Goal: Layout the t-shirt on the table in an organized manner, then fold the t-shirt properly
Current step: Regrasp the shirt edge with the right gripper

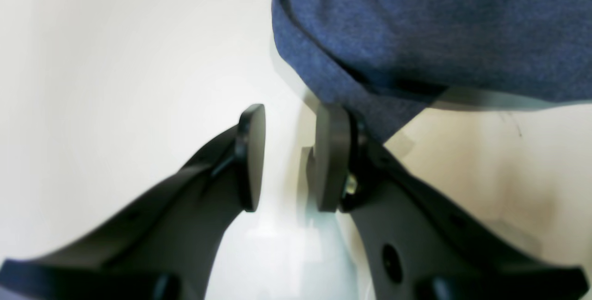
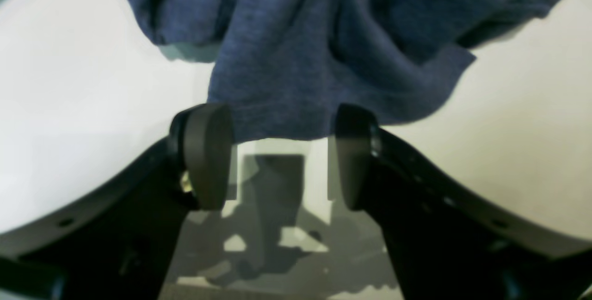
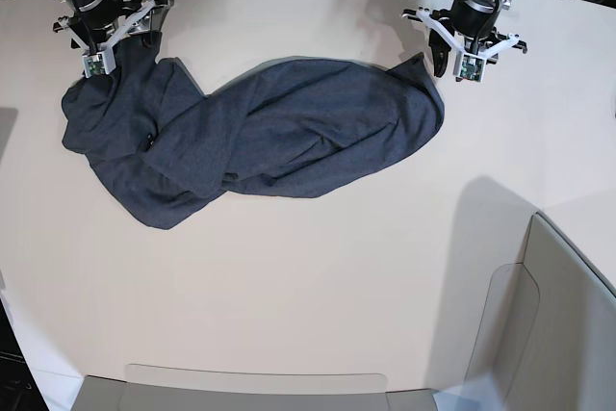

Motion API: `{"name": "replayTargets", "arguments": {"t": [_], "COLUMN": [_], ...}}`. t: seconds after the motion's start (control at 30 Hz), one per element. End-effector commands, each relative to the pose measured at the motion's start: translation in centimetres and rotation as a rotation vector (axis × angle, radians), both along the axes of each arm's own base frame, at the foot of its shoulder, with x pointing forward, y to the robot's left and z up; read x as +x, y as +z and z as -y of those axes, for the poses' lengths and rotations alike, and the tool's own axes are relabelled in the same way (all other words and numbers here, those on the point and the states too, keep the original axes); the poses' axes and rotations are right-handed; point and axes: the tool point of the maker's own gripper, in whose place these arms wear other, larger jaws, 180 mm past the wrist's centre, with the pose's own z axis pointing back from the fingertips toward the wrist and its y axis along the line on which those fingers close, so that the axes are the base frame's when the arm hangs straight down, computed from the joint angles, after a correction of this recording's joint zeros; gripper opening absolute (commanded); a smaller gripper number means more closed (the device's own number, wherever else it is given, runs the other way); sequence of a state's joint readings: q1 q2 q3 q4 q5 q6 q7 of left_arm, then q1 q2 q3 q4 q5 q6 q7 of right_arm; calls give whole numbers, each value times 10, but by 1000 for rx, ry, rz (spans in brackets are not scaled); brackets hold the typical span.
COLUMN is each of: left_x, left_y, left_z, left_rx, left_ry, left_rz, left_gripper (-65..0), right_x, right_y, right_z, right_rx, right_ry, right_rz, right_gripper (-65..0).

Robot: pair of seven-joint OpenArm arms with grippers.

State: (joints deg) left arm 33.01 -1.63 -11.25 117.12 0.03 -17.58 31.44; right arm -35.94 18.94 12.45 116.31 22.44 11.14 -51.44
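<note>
The t-shirt lies in a twisted, rumpled band across the far half of the table, one end bunched low at the side where the right arm works, the other rising to a corner by the left arm. It is nowhere near flat, so the laying-out looks barely begun.

The risk I see is at the left gripper. Its jaws stand apart with only bare tabletop between them, and the cloth's folded edge sits past the outer side of one pad. If it closes where it is, I'd expect it to pinch air or only nick the hem, and the corner would slip free on the lift. The right gripper is better placed: the shirt's edge lies below its parted jaws, yet nothing lies between the pads, so a shallow bite could drop out too. With the body twisted, pulling both ends apart might tighten the twist rather than spread it.

Both arms reach in from the far edge, wrists tipped down, fingers well above the table at opposite ends of the shirt. A grey-beige bin wall stands at the near corner, well apart.
</note>
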Motion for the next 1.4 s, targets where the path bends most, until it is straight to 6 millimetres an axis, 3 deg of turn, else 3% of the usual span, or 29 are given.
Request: {"name": "replayTargets", "arguments": {"t": [0.0, 0.03, 0.13, 0.7, 1.07, 1.13, 1.37], "left_x": [2, 2, 2, -2, -2, -2, -1], "left_y": [7, 7, 7, 5, 5, 5, 6], "left_z": [0, 0, 0, -1, -1, -1, -1], "left_rx": [2, 2, 2, 2, 2, 2, 2], "left_ry": [-2, -2, -2, 0, 0, 0, 0], "left_rz": [29, 29, 29, 17, 19, 19, 20], "left_gripper": [-480, -480, -480, -480, -480, -480, -480], "right_x": [6, 5, 9, 10, 10, 8, -2], "right_y": [7, 6, 6, 7, 4, -1, -25], "right_z": [0, -1, -2, -1, 0, 0, -7], "right_rx": [-16, -22, -27, -28, -26, -19, 6], "right_ry": [19, 26, 29, 25, 18, 9, 20], "right_rz": [30, 27, 37, 39, 34, 19, -49], "right_gripper": [-348, -401, -650, -650, -242, -215, -225]}}
